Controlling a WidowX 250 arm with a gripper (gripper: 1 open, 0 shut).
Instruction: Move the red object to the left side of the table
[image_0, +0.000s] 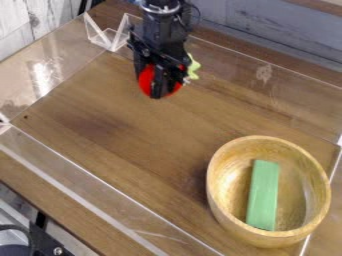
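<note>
The red object (155, 84), a small round toy fruit with a green leafy stem poking out to the right, hangs between the black fingers of my gripper (160, 82). The gripper is shut on it and holds it just above the brown wood-grain table (120, 150), toward the far left part of the surface. Most of the fruit's upper half is covered by the gripper body.
A round light-wood bowl (230, 165) holding a green rectangular block (265, 195) sits at the front right. Low clear acrylic walls border the tabletop, with a clear bracket (107, 33) at the far left corner.
</note>
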